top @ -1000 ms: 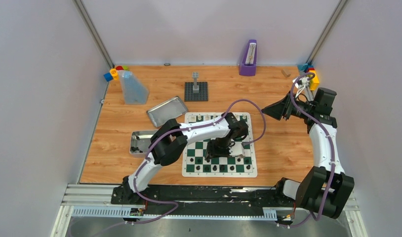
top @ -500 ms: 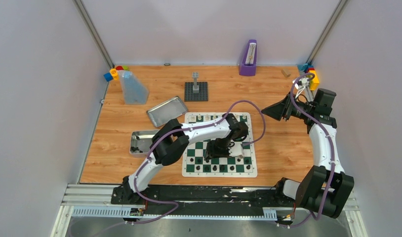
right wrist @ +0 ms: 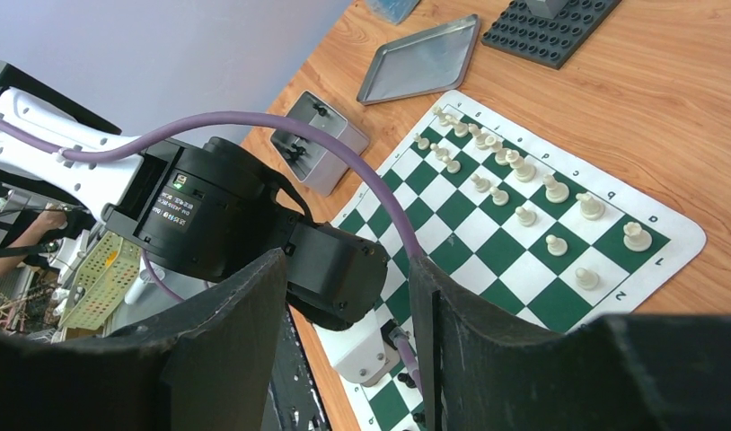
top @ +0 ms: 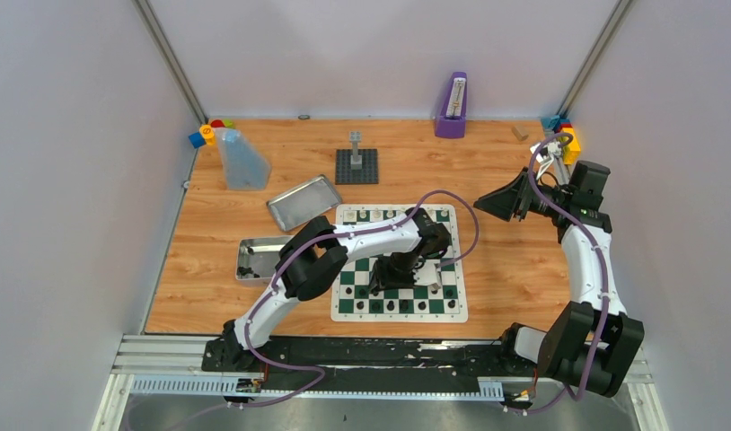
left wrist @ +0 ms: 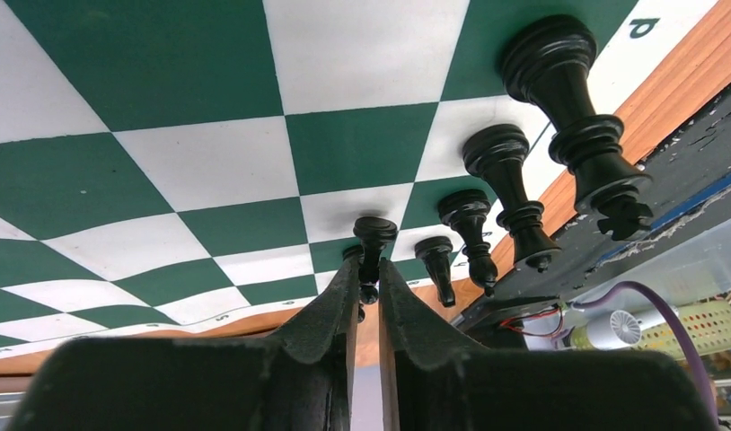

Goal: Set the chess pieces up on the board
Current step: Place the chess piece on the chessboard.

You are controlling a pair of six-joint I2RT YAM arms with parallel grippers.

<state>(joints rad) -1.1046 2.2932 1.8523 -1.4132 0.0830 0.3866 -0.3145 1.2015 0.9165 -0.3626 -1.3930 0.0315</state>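
The green and white board [top: 458, 313] lies in the middle of the table. Cream-white chess pieces [top: 380, 215] stand along its far rows, and also show in the right wrist view [right wrist: 524, 214]. Black chess pieces [top: 394, 306] stand in its near row. My left gripper [top: 377, 285] is low over the near left part of the board. In the left wrist view the left gripper [left wrist: 368, 269] is shut on a black pawn [left wrist: 374, 235] that stands on or just above the board [left wrist: 200, 162], beside a line of black pieces [left wrist: 506, 175]. My right gripper [top: 489, 205] hovers open and empty right of the board.
An open silver tin [top: 259, 259] with black pieces stands left of the board, its lid [top: 303, 202] behind it. A dark baseplate with a grey tower [top: 356, 165], a clear blue container [top: 242, 160], a purple object [top: 452, 106] and coloured bricks [top: 209, 133] sit at the back.
My left gripper has shifted slightly left and toward the near edge with the pawn. The right arm has barely moved.
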